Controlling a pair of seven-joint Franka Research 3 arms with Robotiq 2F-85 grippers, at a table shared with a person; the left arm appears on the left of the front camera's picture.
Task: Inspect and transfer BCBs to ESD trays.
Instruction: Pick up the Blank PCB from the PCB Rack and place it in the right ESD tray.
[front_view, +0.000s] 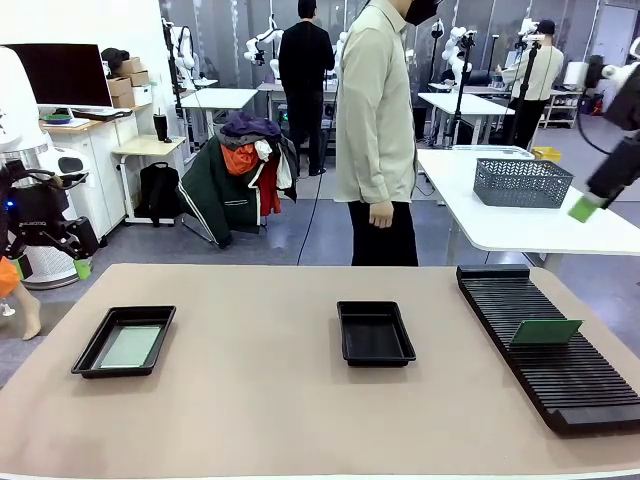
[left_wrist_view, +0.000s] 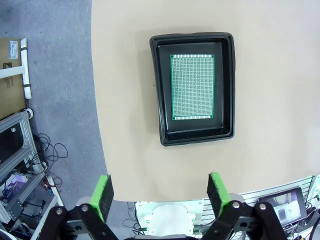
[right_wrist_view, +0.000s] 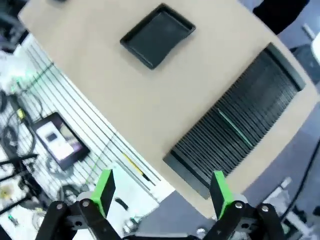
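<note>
The left gripper hangs raised at the left side of the tan table, its green-padded jaws spread wide and holding nothing. It looks down on the left ESD tray. This black tray sits near the table's left edge, and a green BCB lies flat inside it, roughly centred, with a strip of black tray floor showing all round. The second ESD tray sits near the middle of the table, well apart from the first, and is empty. Along the right side of the table a long black ribbed rack runs from far to near. A second BCB stands on edge in a slot about midway along it, upright. The right gripper is raised high over the right side, clear of the rack, with its jaws likewise spread and gripping nothing; its wrist view is blurred. A person stands at the far side of the table, with one hand hanging down beside the body. Behind the rack, a grey mesh basket rests on a separate white table.
</note>
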